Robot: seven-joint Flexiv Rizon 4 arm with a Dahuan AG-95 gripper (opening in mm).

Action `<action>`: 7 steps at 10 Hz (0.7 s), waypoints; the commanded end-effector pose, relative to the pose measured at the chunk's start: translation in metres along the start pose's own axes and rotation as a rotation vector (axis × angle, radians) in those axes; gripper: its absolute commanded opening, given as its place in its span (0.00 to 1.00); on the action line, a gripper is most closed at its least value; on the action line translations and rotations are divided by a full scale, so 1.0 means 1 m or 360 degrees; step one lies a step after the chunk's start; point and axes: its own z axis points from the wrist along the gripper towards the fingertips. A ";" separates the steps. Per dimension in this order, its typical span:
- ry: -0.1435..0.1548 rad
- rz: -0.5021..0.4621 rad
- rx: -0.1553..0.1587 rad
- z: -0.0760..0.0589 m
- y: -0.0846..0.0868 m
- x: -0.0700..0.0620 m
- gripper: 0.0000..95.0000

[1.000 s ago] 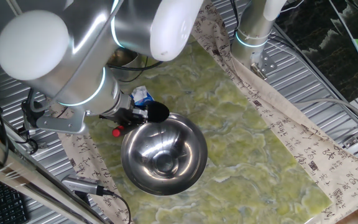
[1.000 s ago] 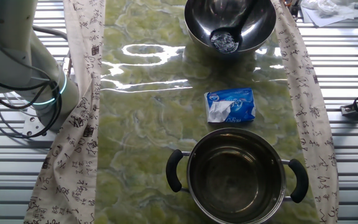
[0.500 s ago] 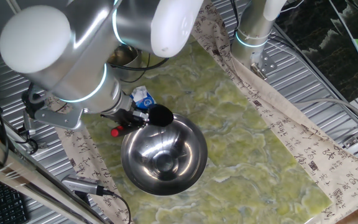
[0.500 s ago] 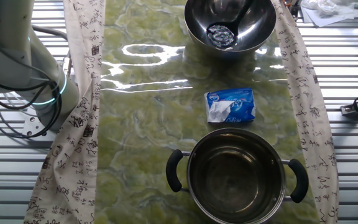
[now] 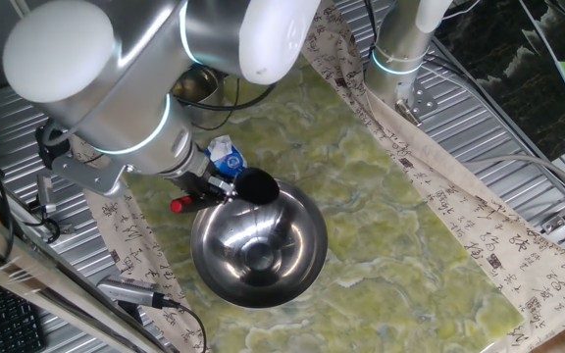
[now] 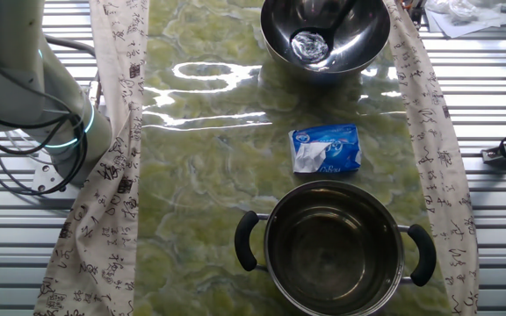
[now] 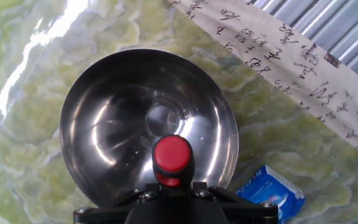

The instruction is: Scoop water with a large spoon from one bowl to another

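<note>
The large spoon is dark, with a red end. My gripper is shut on its handle at the left rim of the steel bowl. In the other fixed view the spoon's scoop is held above the steel bowl and holds glinting water. The hand view looks down the handle: the red end stands over the bowl, and my gripper is below it. The steel pot with black handles stands at the near end.
A blue-and-white tissue pack lies between bowl and pot; it also shows in the hand view and beside my gripper. A patterned cloth edges the green marble top. The arm's base stands at the back.
The scoop has shifted a little above the steel bowl and its water glint has moved with it. My gripper and the red end have tilted and shifted slightly.
</note>
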 end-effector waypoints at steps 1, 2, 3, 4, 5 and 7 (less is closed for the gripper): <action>-0.0011 0.0098 -0.0024 0.000 0.000 0.000 0.00; -0.0010 0.0128 -0.0020 0.000 -0.001 0.000 0.00; -0.0011 0.0155 -0.0012 0.001 -0.001 -0.001 0.00; -0.0012 0.0186 0.0000 0.002 -0.002 -0.001 0.00; -0.0009 0.0204 0.0015 0.003 -0.002 -0.001 0.00; 0.0010 0.0233 0.0079 0.003 -0.003 -0.001 0.00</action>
